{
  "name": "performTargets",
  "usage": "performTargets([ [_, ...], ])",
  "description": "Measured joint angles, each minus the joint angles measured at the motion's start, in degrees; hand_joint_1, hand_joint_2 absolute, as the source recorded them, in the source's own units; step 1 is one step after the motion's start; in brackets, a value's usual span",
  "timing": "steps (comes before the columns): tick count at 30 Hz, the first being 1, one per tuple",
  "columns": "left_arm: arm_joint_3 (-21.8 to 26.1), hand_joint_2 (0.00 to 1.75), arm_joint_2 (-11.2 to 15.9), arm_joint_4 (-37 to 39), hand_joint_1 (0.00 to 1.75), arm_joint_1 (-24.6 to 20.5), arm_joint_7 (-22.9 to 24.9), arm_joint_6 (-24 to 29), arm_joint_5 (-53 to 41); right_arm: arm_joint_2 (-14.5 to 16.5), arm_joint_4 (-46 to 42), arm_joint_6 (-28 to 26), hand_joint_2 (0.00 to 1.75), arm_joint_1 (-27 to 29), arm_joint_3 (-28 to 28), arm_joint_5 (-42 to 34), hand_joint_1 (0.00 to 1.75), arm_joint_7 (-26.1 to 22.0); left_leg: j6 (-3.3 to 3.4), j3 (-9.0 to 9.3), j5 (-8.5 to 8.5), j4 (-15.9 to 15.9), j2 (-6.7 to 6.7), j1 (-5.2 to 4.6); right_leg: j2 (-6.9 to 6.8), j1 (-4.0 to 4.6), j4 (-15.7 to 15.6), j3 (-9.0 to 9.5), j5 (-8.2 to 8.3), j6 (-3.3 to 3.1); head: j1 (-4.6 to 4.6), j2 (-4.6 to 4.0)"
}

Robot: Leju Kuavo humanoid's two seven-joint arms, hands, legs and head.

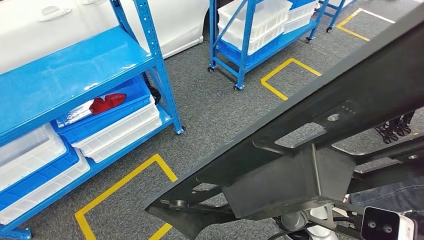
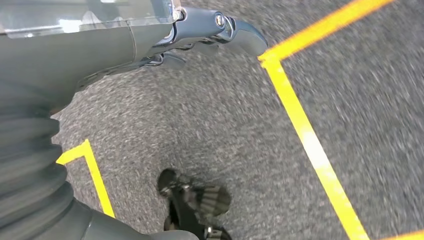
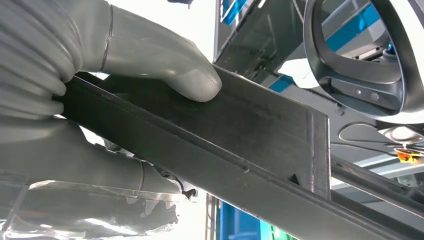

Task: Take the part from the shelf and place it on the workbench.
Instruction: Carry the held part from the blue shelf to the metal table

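Black metal part [image 3: 240, 150] in the right hand [image 3: 75, 85] — thumb on top; left hand [image 2: 165, 35] empty, fingers loose.

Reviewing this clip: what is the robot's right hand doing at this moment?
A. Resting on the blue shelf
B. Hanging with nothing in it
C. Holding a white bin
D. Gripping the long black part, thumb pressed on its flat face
D. In the right wrist view the right hand clamps the long black part, its grey thumb lying on the flat face; the head view shows the same part carried across the lower right of the picture.
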Motion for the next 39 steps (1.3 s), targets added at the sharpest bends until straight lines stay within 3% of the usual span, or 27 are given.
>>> performTargets([
  [2, -0.1, 1.75, -0.1, 0.0, 0.0, -0.1, 0.0, -0.5, -0.3, 0.3, 0.1, -0.4, 1.75, -0.9, 0.0, -0.6, 1.75, 0.6, 0.57, 3.21, 2.68, -7.2, -2.37, 0.0, 1.17, 0.0, 0.2, -0.26, 0.19, 0.42, 0.02, 0.0],
  [4, -0.2, 1.75, -0.1, 0.0, 0.0, -0.3, 0.0, -0.8, -0.4, 0.4, 0.3, -1.0, 1.75, -1.8, 0.1, -1.3, 1.75, 1.2, 1.0, 3.89, 2.8, -9.1, -3.35, -0.15, 2.29, -0.22, 0.2, -0.77, 0.57, 1.21, -0.02, 0.0],
  [5, -0.3, 1.75, -0.2, 0.0, 0.0, -0.4, -0.1, -0.9, -0.5, 0.4, 0.3, -1.3, 1.75, -2.2, 0.1, -1.7, 1.75, 1.5, 1.24, 3.95, 2.96, -9.4, -2.83, -0.15, 2.79, -0.31, 0.1, -0.95, 0.79, 1.65, -0.08, 0.0],
  [7, -0.5, 1.75, -0.2, 0.0, 0.0, -0.6, -0.2, -1.0, -0.6, 0.4, 0.4, -2.0, 1.75, -3.1, 0.1, -2.3, 1.75, 2.1, 1.93, 4.18, 3.58, -10.1, -1.62, 0.02, 1.53, -0.23, 0.8, -1.49, 0.19, 2.27, 0.02, 0.0],
  [9, -0.8, 1.75, -0.3, 0.0, 0.0, -0.7, -0.2, -1.0, -0.9, 0.4, 0.5, -2.7, 1.75, -4.2, 0.2, -2.6, 1.75, 2.4, 2.39, 4.32, 3.99, -10.6, -0.25, 0.09, -1.45, -0.15, 5.8, -3.77, -2.92, 2.69, 0.27, 0.0],
  [11, -1.0, 1.75, -0.4, 0.0, 0.0, -0.6, 0.1, -1.0, -1.2, 0.4, 0.7, -3.5, 1.75, -4.8, 0.3, -2.8, 1.75, 2.5, 2.51, 4.2, 4.0, -10.6, 1.12, -0.04, -2.81, -0.27, 13.8, -7.4, -6.49, 3.12, 0.42, 0.0],
  [12, -1.0, 1.75, -0.5, 0.0, 0.0, -0.6, 0.2, -0.9, -1.3, 0.4, 0.9, -3.9, 1.75, -4.9, 0.4, -2.8, 1.75, 2.6, 2.52, 4.14, 3.95, -10.5, 1.8, -0.07, -2.97, -0.38, 16.2, -8.47, -7.09, 3.27, 0.42, 0.0],
  [13, -1.1, 1.75, -0.5, 0.0, 0.0, -0.6, 0.3, -0.9, -1.3, 0.4, 1.0, -4.2, 1.75, -5.0, 0.4, -2.8, 1.75, 2.6, 2.49, 4.11, 3.88, -10.4, 2.42, -0.08, -3.11, -0.47, 16.3, -8.37, -6.56, 3.36, 0.43, 0.0],
  [14, -1.2, 1.75, -0.6, 0.0, 0.0, -0.7, 0.4, -0.9, -1.4, 0.3, 1.1, -4.4, 1.75, -5.1, 0.5, -2.8, 1.75, 2.6, 2.42, 4.11, 3.77, -10.3, 2.98, -0.08, -3.4, -0.53, 14.0, -7.03, -5.08, 3.37, 0.43, 0.0],
  [16, -1.3, 1.75, -0.9, 0.0, 0.0, -0.9, 0.6, -0.8, -1.6, 0.3, 1.1, -4.9, 1.75, -5.6, 0.7, -2.8, 1.75, 2.3, 2.07, 4.15, 3.41, -9.9, 3.9, -0.21, -5.15, -0.3, 5.7, -2.49, -1.81, 3.05, 0.43, 0.0],
  [18, -1.4, 1.75, -1.1, 0.0, 0.0, -1.1, 0.7, -0.8, -1.7, 0.2, 1.2, -5.3, 1.75, -6.1, 1.1, -2.8, 1.75, 2.0, 1.52, 4.08, 3.07, -9.5, 4.63, -0.46, -6.32, 0.07, 0.7, -0.05, -0.63, 2.29, 0.38, 0.0],
  [21, -1.6, 1.75, -1.5, 0.0, 0.0, -1.5, 0.9, -0.7, -1.9, -0.1, 1.2, -5.6, 1.75, -6.3, 1.5, -2.8, 1.75, 1.8, 0.66, 4.17, 2.77, -9.5, 5.48, -0.49, -5.17, 0.19, 0.0, -0.13, -0.53, 1.25, 0.38, 0.0],
  [23, -1.9, 1.75, -1.9, 0.1, 0.0, -1.7, 1.5, -0.6, -2.5, -0.2, 1.3, -6.3, 1.75, -6.6, 1.8, -2.8, 1.75, 1.7, 0.1, 3.34, 1.01, -7.3, 3.91, -0.25, -4.32, -0.07, -0.4, -0.08, -0.2, 0.61, 0.34, 0.0],
  [25, -2.4, 1.75, -2.2, 0.1, 0.0, -1.7, 2.4, -0.5, -3.5, -0.4, 1.6, -7.3, 1.75, -6.8, 2.1, -2.9, 1.75, 1.6, -0.26, 0.21, -2.85, -0.2, 1.71, -0.06, -3.39, -0.13, -0.6, -0.12, -0.02, 0.24, 0.28, 0.0],
  [26, -2.7, 1.75, -2.5, 0.2, 0.0, -1.6, 2.9, -0.5, -4.1, -0.6, 1.9, -7.8, 1.75, -6.9, 2.3, -2.9, 1.75, 1.5, -0.36, -1.77, -4.57, 4.0, 1.26, -0.03, -2.85, -0.08, -0.6, -0.17, 0.01, 0.16, 0.26, 0.0],
  [27, -3.0, 1.75, -2.7, 0.3, 0.0, -1.6, 3.3, -0.5, -4.5, -0.8, 2.2, -8.3, 1.75, -6.8, 2.4, -2.8, 1.75, 1.3, -0.4, -3.26, -5.37, 7.0, 1.1, -0.02, -2.25, -0.04, -0.5, -0.18, 0.03, 0.13, 0.26, 0.0],
  [28, -3.4, 1.75, -3.1, 0.3, 0.0, -1.6, 3.6, -0.5, -4.8, -1.0, 2.5, -8.8, 1.75, -6.7, 2.6, -2.5, 1.75, 1.1, -0.37, -3.81, -5.0, 8.0, 1.05, -0.02, -1.64, -0.01, -0.5, -0.17, 0.04, 0.13, 0.26, 0.0],
  [29, -3.7, 1.75, -3.5, 0.4, 0.0, -1.6, 3.8, -0.5, -5.1, -1.3, 2.8, -9.2, 1.75, -6.5, 2.9, -2.0, 1.75, 0.8, -0.28, -3.18, -3.46, 6.4, 0.95, -0.01, -1.01, 0.0, -0.4, -0.13, 0.04, 0.14, 0.26, 0.0],
  [30, -3.9, 1.75, -3.9, 0.4, 0.0, -1.7, 3.9, -0.4, -5.2, -1.4, 3.1, -9.6, 1.75, -6.3, 3.1, -1.4, 1.75, 0.4, -0.12, -1.58, -1.18, 2.7, 0.56, 0.03, -0.37, -0.01, -0.4, -0.08, 0.03, 0.19, 0.26, 0.0],
  [32, -4.3, 1.75, -4.6, 0.4, 0.0, -1.8, 4.2, -0.3, -5.4, -1.7, 3.4, -10.0, 1.75, -5.5, 3.7, -0.3, 1.75, 0.0, 0.31, 2.04, 2.21, -5.3, -1.55, 0.17, 0.84, 0.05, -0.1, -0.16, 0.02, 0.51, 0.3, -0.01],
  [34, -4.6, 1.75, -5.3, 0.5, 0.0, -1.9, 4.5, -0.1, -5.5, -1.9, 3.9, -10.0, 1.75, -4.4, 4.4, 0.4, 1.75, -0.2, 0.73, 3.53, 2.79, -8.6, -2.88, 0.09, 1.87, -0.03, 0.0, -0.59, 0.22, 1.2, 0.3, -0.01],
  [36, -5.0, 1.75, -6.0, 0.5, 0.0, -2.1, 4.8, 0.0, -5.7, -2.1, 4.3, -9.2, 1.75, -3.1, 4.8, 1.0, 1.75, -0.2, 1.28, 3.6, 2.86, -9.0, -2.18, 0.01, 2.69, -0.19, 0.0, -0.96, 0.5, 2.02, 0.3, 0.0],
  [38, -5.3, 1.75, -6.7, 0.5, 0.0, -2.3, 4.9, 0.1, -5.9, -2.2, 4.5, -7.6, 1.75, -1.9, 4.6, 1.4, 1.75, -0.2, 2.07, 3.8, 3.31, -9.7, -1.14, 0.18, 1.32, -0.08, 1.2, -1.61, -0.43, 2.59, 0.48, -0.01],
  [39, -5.5, 1.75, -6.9, 0.5, 0.0, -2.3, 5.0, 0.1, -5.9, -2.2, 4.5, -6.8, 1.75, -1.5, 4.5, 1.6, 1.75, -0.3, 2.41, 3.87, 3.5, -10.0, -0.51, 0.26, 0.04, 0.01, 3.4, -2.63, -1.79, 2.8, 0.63, -0.01],
])
